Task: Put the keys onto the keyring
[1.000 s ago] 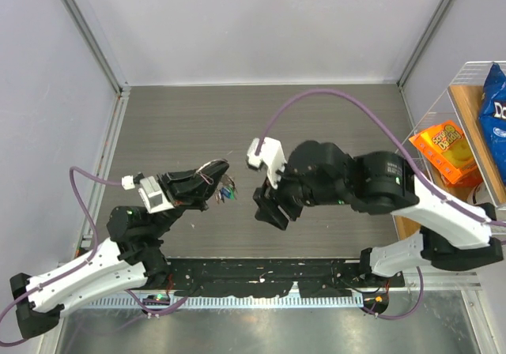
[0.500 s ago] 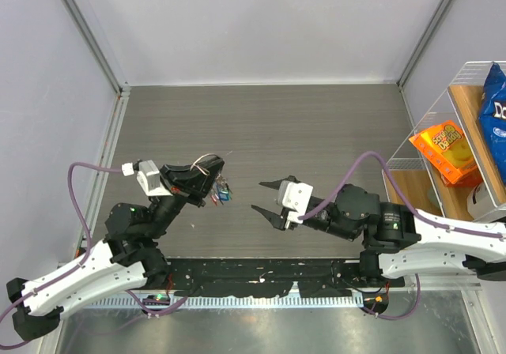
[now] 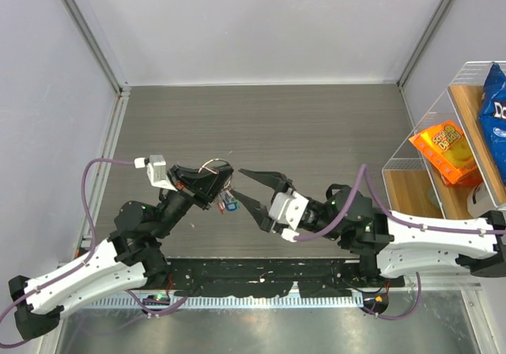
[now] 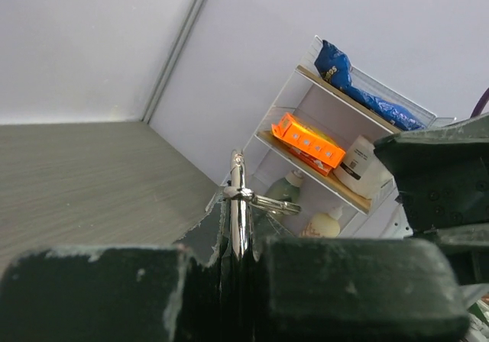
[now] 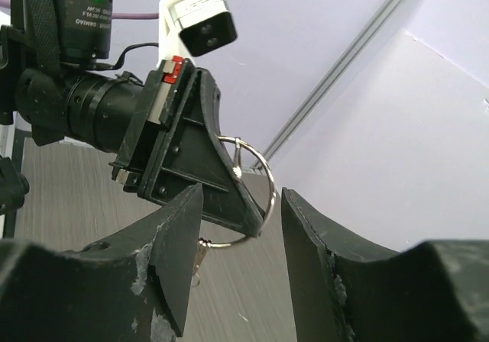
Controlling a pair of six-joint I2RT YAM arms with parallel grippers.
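Left pincer (image 3: 224, 172) is clamped on the keyring (image 3: 212, 164); right pincer (image 3: 237, 182) is held apart beside it. If the ring is struck, hanging keys (image 3: 229, 204) could be shaken loose.

Glossy metal keyring (image 4: 240, 221); matt wood-grain table (image 3: 316, 125)

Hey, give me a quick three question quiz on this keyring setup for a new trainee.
1. True or false: the left hand is shut on the keyring.
2. The right hand is: A) open, jaws facing the ring; B) shut on a key; C) out of view.
3. Short answer: are the keys lying flat or dangling by the left hand?
Key: 1 true; 2 A; 3 dangling.
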